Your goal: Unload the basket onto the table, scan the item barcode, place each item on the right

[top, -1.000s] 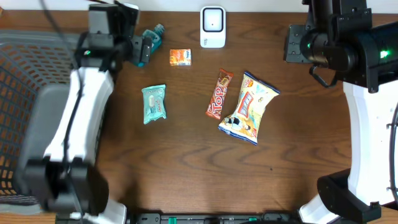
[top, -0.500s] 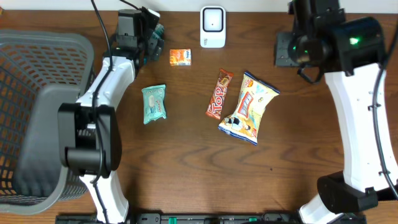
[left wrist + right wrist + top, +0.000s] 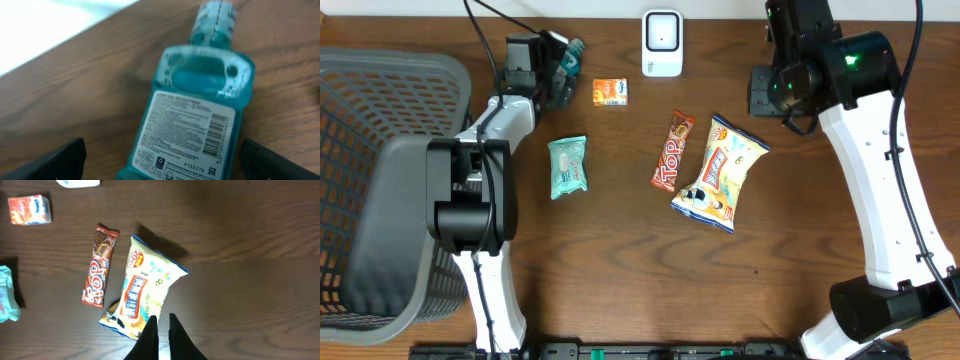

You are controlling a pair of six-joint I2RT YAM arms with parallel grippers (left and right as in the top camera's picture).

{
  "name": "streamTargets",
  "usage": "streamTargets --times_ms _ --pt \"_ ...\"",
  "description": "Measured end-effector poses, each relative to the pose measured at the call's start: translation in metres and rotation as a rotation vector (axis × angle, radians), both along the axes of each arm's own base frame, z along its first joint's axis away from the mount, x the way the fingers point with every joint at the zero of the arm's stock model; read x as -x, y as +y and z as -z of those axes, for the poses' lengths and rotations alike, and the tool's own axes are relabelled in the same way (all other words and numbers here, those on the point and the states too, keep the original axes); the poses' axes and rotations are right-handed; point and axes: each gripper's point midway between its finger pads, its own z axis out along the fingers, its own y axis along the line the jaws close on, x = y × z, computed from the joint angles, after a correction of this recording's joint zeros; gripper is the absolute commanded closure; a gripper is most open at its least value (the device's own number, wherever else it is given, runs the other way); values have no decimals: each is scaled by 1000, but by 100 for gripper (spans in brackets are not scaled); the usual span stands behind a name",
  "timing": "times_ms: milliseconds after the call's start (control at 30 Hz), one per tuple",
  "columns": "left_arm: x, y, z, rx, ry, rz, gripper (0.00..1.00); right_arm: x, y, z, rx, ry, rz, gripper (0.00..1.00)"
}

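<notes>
While the mouthwash bottle (image 3: 192,125) lies label-up near the far edge of the counter (image 3: 620,270), between the wide-open jaws of the left gripper (image 3: 165,162), a slip is risked: its smooth curved body may be squeezed out. On the right gripper (image 3: 161,330) the jaws are closed, empty.

Bare table (image 3: 620,270) front of chip bag (image 3: 720,172), basket (image 3: 360,80) (tall) blocking left side
</notes>
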Motion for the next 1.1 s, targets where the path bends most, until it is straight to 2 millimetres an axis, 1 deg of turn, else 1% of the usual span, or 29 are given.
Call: streamTargets --times_ms 133,267,433,467,533,567,733,833,933,1067,1100 --pt "1 2 11 41 20 9 3 -1 0 0 -10 -4 17 95" --pt "3 2 16 84 34 6 2 -2 1 -1 -18 -8 30 95" --pt "14 -6 27 138 97 22 2 -2 2 -1 -22 -9 34 94" --pt "18 -7 31 146 120 23 5 -1 2 -1 -23 -8 33 94" --pt "21 -10 34 166 140 24 19 -1 5 -1 -24 -8 29 94" --pt "24 -11 35 173 152 21 23 0 7 -1 -25 -8 25 94" --pt "26 -11 36 176 169 14 34 1 9 0 -25 -5 18 93" --pt "26 -11 36 178 172 12 37 1 9 0 -25 -3 18 93" --pt "28 -11 36 183 184 6 38 1 9 0 -25 -3 18 93" --pt "43 -9 34 182 243 -10 39 2 9 0 -23 2 19 94" --pt "48 -9 30 181 258 -12 41 2 9 0 -23 2 18 94"
